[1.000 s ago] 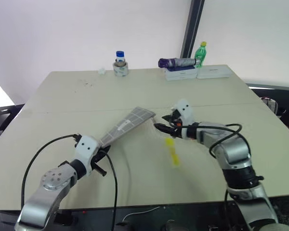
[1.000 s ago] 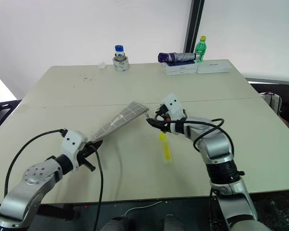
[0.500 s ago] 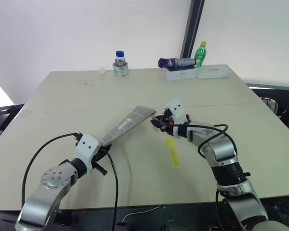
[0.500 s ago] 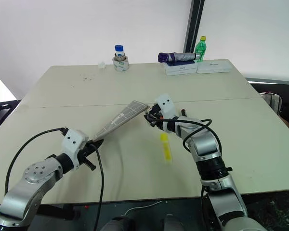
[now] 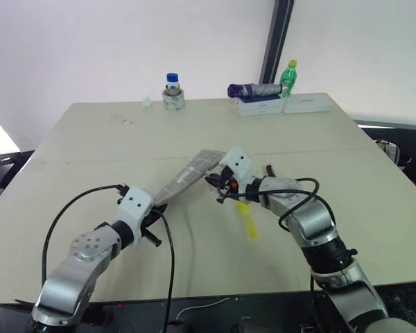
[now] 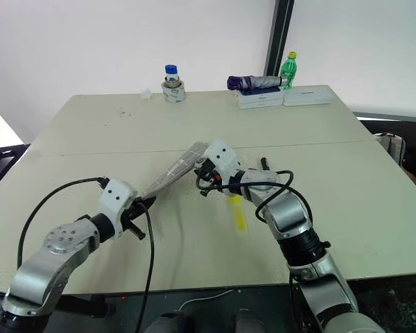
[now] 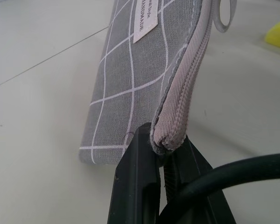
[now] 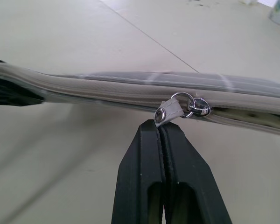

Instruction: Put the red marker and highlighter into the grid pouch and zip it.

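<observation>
Beige table (image 5: 90, 139) under a white wall, dark pillar behind. Along the far edge: small jar with blue cap (image 5: 172, 92), folded purple umbrella (image 5: 255, 89) lying on white boxes (image 5: 284, 105), green bottle (image 5: 289, 75) beside it.

Grid pouch (image 5: 187, 177) lifted off the tabletop, stretched slantwise between both arms, zipper edge facing the right gripper. Near corner clamped in the left gripper (image 7: 162, 154), black fingers (image 7: 137, 172) pinched tight on the zipper's end; white label (image 7: 146, 18) and grid lines plain on the fabric in the left wrist view. Thin pull cord (image 7: 225, 16) looping off the zipper farther along.

Right gripper (image 8: 160, 128) at the pouch's far half, fingers pressed flat together, tips right at the small tab under the metal zipper ring (image 8: 189, 104); tab touching the tips, whether actually nipped between them cannot be told. Zipper teeth closed on the stretch toward the left gripper, a slit of opening past the ring.

Highlighter (image 5: 247, 218) flat on the table just beside the right forearm, outside the pouch
</observation>
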